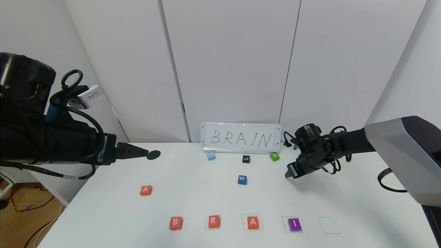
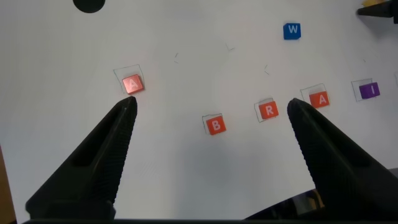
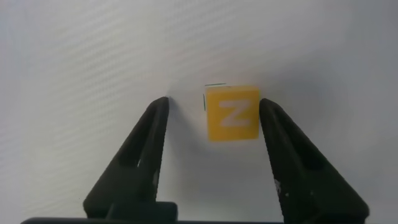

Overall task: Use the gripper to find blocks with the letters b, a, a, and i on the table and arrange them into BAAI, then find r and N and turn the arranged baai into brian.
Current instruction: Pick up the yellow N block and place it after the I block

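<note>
On the white table [image 1: 103, 213] the front row reads orange B [image 1: 175, 223], orange R [image 1: 214, 221], orange A [image 1: 253, 222], purple I [image 1: 294, 224], each in a green square. A second orange A [image 1: 145, 190] lies apart at the left. My right gripper [image 1: 288, 175] hangs low over the table's right middle and hides the N in the head view. In the right wrist view it [image 3: 214, 104] is open around the yellow N [image 3: 232, 113], which lies on the table close to one finger. My left gripper [image 1: 137, 151] is open and empty, high at the back left.
A BRAIN sign [image 1: 240, 137] stands at the back. Before it lie a light blue block [image 1: 211, 156], a black block [image 1: 246, 159], the green S [image 1: 274, 156] and the blue W [image 1: 242, 179]. An empty green square [image 1: 329, 225] is right of the I. A black hole [image 1: 153, 154] is at the back left.
</note>
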